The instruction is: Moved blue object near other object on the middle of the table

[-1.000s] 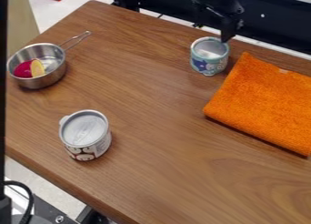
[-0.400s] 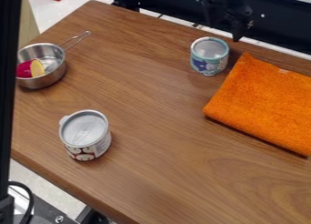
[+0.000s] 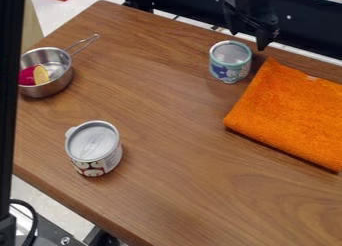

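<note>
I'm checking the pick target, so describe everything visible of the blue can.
The blue can is short and round, with a teal rim, a greyish top and pale sides bearing dark blue shapes; its material is unclear. It stands upright on the table near the far edge, beside the orange cloth but apart from it. The open gripper hangs close by, not holding it.

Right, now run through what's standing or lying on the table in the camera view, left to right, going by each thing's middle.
Metal saucepan → can with a silver lid → blue-patterned tin → folded orange towel.
</note>
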Robot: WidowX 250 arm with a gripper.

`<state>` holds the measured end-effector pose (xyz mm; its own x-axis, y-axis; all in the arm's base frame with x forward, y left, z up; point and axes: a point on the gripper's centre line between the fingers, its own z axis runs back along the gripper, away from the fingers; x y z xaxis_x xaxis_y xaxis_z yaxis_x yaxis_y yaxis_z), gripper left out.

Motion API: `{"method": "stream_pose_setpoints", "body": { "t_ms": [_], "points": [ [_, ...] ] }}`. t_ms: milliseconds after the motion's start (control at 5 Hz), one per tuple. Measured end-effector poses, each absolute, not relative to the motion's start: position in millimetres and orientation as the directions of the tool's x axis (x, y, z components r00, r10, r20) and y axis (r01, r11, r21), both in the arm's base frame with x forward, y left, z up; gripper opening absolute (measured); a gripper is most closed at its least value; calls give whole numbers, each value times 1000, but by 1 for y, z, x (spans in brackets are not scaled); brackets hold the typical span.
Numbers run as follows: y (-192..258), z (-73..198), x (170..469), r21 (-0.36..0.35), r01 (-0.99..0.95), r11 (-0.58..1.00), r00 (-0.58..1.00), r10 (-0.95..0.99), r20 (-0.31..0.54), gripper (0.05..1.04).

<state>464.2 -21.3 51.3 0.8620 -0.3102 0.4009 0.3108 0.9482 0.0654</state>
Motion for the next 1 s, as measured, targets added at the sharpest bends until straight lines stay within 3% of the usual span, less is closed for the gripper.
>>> {"method": "stream_pose_setpoints", "body": {
  "t_ms": [400,1000],
  "points": [
    [-19,43,465,87,284,955,869,-295,398,995],
    [0,22,443,116,141,983,936,-171,307,995]
  ]
}}
